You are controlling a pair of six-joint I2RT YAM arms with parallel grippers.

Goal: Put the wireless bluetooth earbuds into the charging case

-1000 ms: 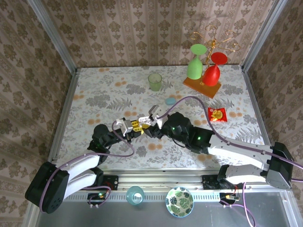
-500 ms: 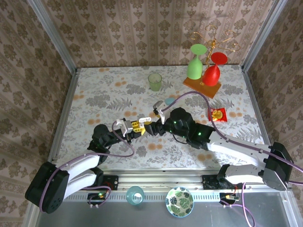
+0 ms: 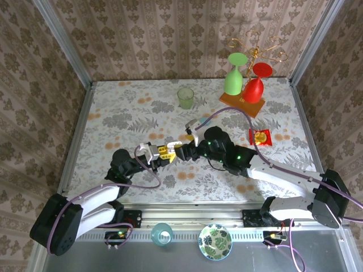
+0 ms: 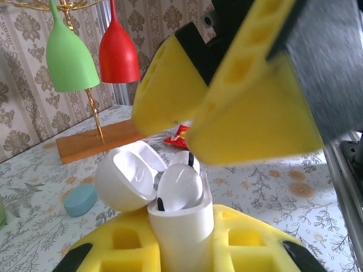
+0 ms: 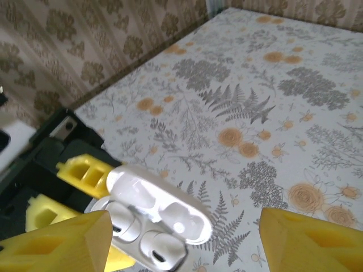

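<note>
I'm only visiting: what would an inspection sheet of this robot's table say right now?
Surface: floral tablecloth, no spills seen.
Job's things: white charging case, lid open, two earbuds sitting inside.
Clutter: green cup, glass rack, red packet, pale blue oval piece.
Claws: left claw grips the case; right claw open over it.
Cables: purple cables along both arms.
Surroundings: wallpapered walls, metal frame.

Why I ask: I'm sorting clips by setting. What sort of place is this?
Probably a staged robot test cell, not a home: wallpapered panels in metal posts box in a floral-covered table, with props like a rack of green and red glasses.
</note>
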